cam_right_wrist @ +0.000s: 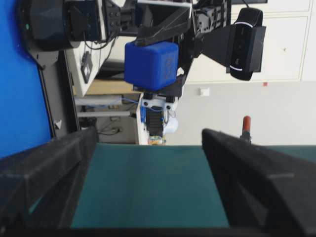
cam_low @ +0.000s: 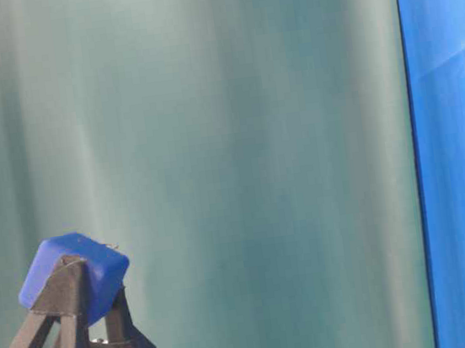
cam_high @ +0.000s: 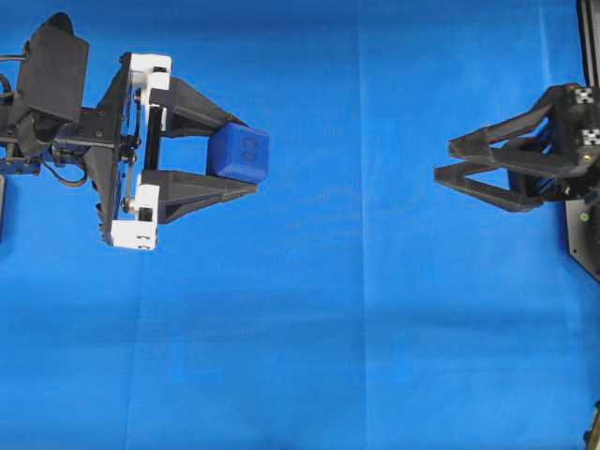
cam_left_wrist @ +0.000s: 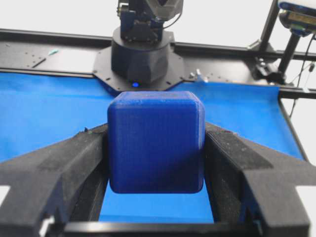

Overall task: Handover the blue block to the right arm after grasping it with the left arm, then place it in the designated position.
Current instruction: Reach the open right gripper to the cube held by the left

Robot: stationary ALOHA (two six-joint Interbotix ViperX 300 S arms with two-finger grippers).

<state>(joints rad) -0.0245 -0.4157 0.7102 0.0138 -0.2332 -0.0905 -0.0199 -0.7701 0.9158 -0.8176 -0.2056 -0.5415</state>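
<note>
The blue block point(cam_high: 240, 153) sits pinched between the left hand point(cam_high: 242, 156) fingertips, lifted clear of the blue surface point(cam_high: 356, 356) near its left edge — a dark cube with rounded edges, faint marks on one face. The right hand point(cam_high: 442, 161) faces it from the right edge, well apart, spread wide and holding nothing. For a clean handover I'd bring those wide fingers onto the block's free faces — close firmly before the left lets go.
</note>
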